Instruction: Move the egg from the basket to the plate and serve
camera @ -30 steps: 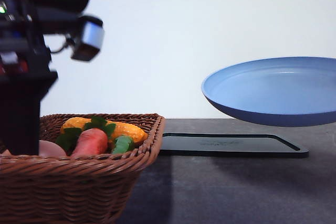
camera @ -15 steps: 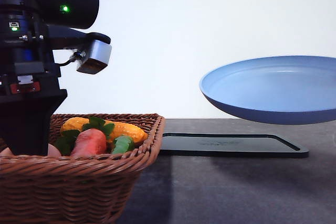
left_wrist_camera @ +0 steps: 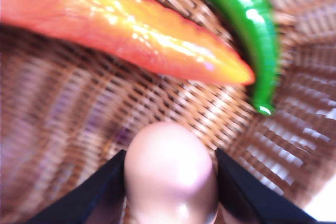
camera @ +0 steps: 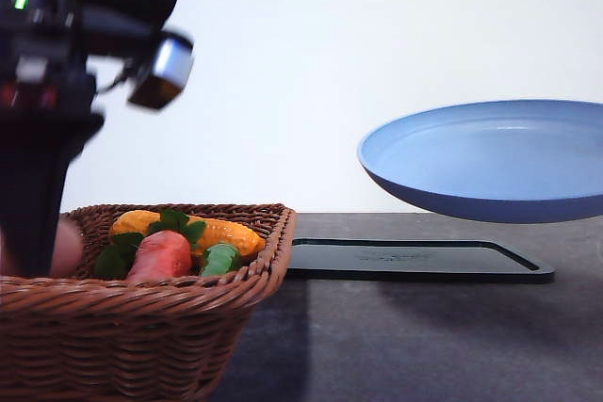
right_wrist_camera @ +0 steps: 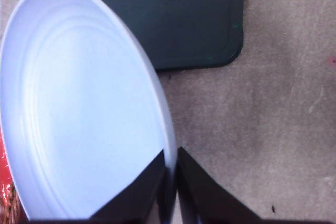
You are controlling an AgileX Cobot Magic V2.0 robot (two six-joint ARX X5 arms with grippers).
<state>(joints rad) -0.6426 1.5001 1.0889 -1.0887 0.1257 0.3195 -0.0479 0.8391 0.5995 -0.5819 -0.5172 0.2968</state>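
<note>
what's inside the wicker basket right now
In the basket: an orange-red carrot toy, a yellow-orange vegetable, a green pepper, and the egg gripped by the left claw. The basket floor is hidden from the front.

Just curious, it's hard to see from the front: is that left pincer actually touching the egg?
Touching. In the left wrist view the left pincer has both dark fingers pressed against the sides of the egg.

At the lower centre of the frame, the left pincer [left_wrist_camera: 170, 182] clamps a smooth pinkish-brown oval egg [left_wrist_camera: 170, 174] between its dark fingers [left_wrist_camera: 102, 190]. Behind lies blurred brown woven wicker basket [left_wrist_camera: 63, 108]. Across the top run a glossy orange-red carrot-like toy [left_wrist_camera: 126, 24] and a shiny green pepper-like toy [left_wrist_camera: 247, 24].
</note>
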